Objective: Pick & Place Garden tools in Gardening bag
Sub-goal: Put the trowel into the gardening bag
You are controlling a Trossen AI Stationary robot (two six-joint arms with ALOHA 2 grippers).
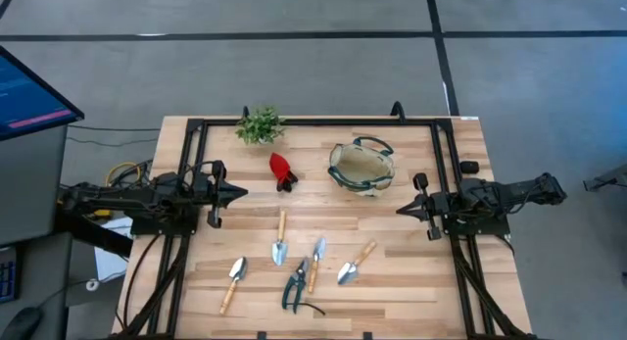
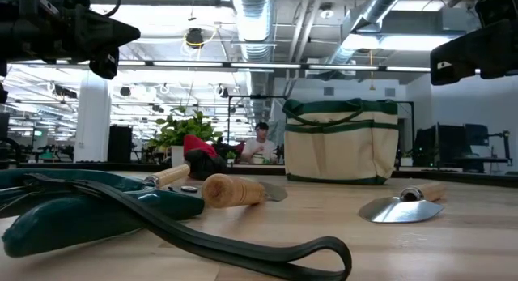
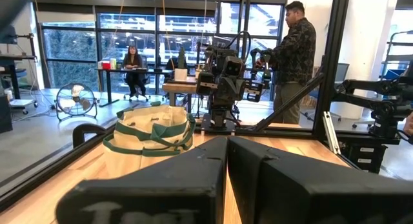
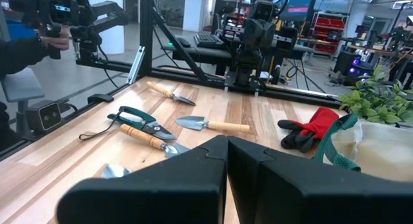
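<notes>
The bag is beige with dark green trim. The trowels have silver heads and pale wooden handles. The pruners are dark green; the far gloves are red and black.

bag: beige cloth | trowels: shiny metal, wooden handles | table: wood

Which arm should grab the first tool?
Probably right: the right gripper waits close to the bag and the nearest trowel. The left gripper sits farther from the bag. Nothing is bagged yet.
</notes>
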